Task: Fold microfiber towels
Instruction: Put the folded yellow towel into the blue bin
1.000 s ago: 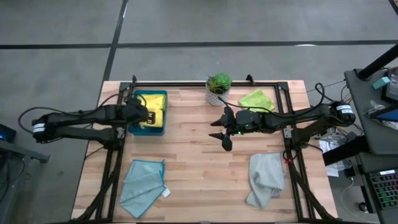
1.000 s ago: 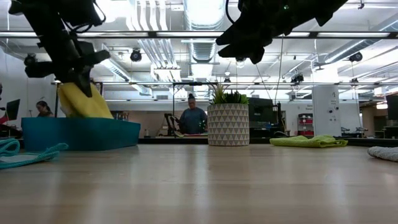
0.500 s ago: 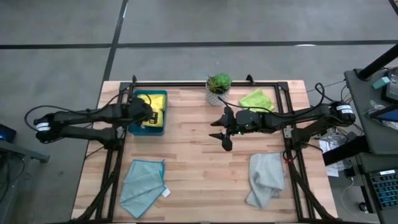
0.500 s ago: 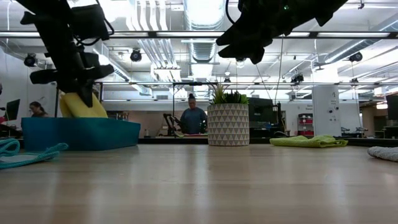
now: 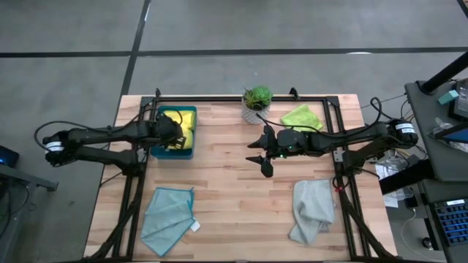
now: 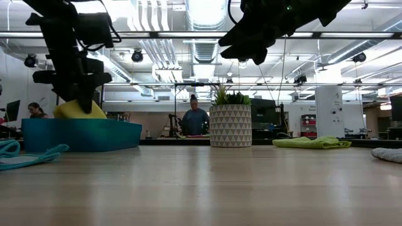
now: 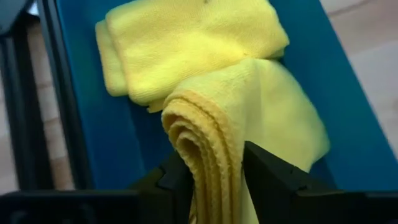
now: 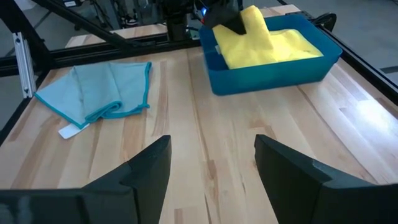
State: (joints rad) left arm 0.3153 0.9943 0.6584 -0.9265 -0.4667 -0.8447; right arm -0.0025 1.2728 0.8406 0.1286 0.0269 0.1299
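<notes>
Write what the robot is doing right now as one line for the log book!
left pincer: opening around yellow towel in teal tray | right pincer: open, hovers mid-table | teal towel, grey towel, lime towel: lying unfolded

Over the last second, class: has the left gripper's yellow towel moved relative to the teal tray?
Yes. The yellow towel sank lower toward the teal tray, pinched by the left gripper.

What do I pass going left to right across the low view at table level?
Light teal towel → dark teal tray holding the yellow towel between the left gripper's opening fingers → potted plant → lime green towel → pale grey towel at the edge.
</notes>
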